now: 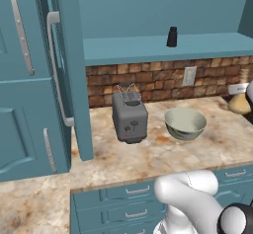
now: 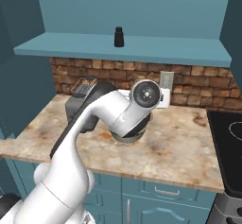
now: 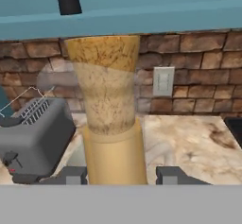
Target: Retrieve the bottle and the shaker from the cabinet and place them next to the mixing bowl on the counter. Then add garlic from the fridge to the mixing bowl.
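The golden-tan bottle stands upright between my gripper's two dark fingertips, and the gripper is shut on it. In the left base view the bottle is at the right edge, low over the counter and to the right of the mixing bowl. I cannot tell whether its base touches the counter. The black shaker stands on the teal shelf of the open cabinet, above and behind the bowl. My arm hides most of the bowl in the right base view, where the shaker shows on the shelf. Teal cabinets hang at the left.
A grey toaster sits on the counter left of the bowl. A teal door with a long silver handle hangs open beside it. A brick backsplash with a wall outlet runs behind. A black cooktop lies at the right.
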### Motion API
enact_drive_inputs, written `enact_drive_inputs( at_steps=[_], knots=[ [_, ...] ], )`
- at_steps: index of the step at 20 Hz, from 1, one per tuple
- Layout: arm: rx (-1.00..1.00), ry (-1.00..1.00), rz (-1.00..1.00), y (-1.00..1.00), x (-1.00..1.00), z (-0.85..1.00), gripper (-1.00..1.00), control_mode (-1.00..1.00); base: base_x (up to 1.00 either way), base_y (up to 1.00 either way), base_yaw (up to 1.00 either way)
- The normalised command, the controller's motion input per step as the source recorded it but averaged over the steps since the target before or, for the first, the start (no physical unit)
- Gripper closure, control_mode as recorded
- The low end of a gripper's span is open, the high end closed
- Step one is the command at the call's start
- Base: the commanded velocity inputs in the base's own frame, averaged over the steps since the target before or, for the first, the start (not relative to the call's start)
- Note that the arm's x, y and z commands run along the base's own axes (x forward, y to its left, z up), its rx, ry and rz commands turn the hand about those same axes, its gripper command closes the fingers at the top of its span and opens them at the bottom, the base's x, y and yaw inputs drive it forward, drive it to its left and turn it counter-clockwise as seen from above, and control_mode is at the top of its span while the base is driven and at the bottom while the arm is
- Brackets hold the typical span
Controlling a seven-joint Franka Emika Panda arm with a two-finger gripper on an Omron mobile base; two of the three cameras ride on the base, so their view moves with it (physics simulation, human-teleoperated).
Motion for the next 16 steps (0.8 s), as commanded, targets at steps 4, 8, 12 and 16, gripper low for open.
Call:
enact_drive_inputs(
  at_steps=[4, 8, 12, 16],
  knots=[
    [0.0, 0.02, 0.01, -0.44, 0.35, -0.38, 1.0, -1.0, 0.0, 0.0, 0.0],
    [0.0, 0.0, 0.0, -0.1, 0.36, -0.5, 1.0, -1.0, 0.0, 0.0, 0.0],
    [0.0, 0.0, 0.0, -0.07, 0.39, -0.54, 1.0, -1.0, 0.0, 0.0, 0.0],
    [0.0, 0.0, 0.0, -0.02, 0.41, -0.52, 1.0, -1.0, 0.0, 0.0, 0.0]
  ],
)
